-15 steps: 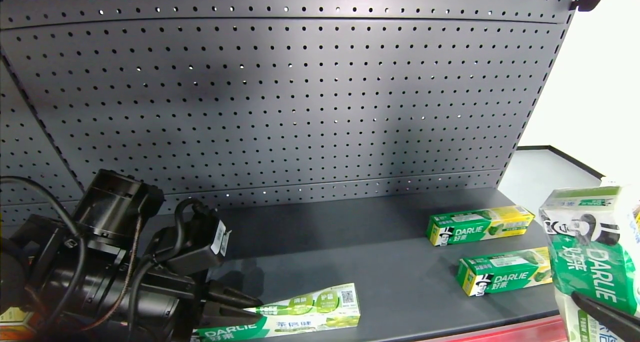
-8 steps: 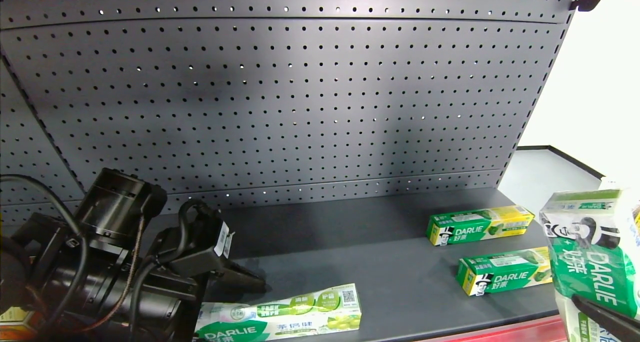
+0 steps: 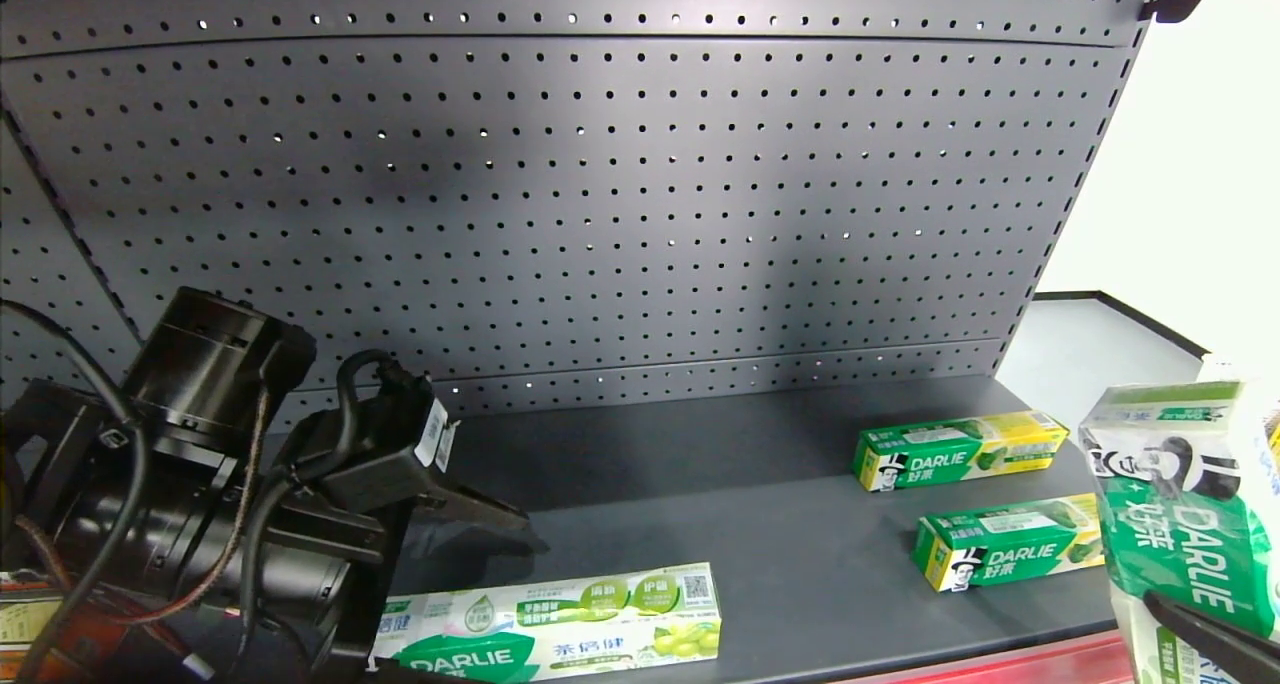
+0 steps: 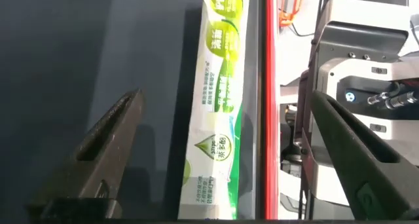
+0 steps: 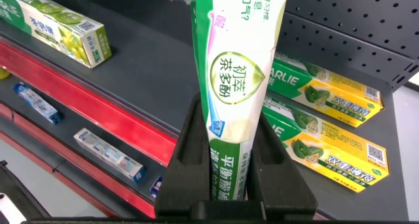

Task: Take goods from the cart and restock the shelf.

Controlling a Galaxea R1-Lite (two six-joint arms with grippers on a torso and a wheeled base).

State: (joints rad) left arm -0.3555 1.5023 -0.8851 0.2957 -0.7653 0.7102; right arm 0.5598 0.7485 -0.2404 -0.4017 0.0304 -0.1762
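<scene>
- One second back in head view: pinched box [image 3: 560, 619] at left front of shelf [image 3: 700, 464] with left tool [image 3: 478, 524]; now let go, lifted and drawn back, spread. Leaves box flat on shelf; judged stocked.
- Same view, right side: holds right tool [image 3: 1215, 639] unmoved, clamped on pack [image 3: 1180, 504], upright off shelf's right front corner, not yet placed.
- Left wrist view: spread wide, angled down over box, touching nothing.
- Right wrist view: pinches pack's near end.
</scene>
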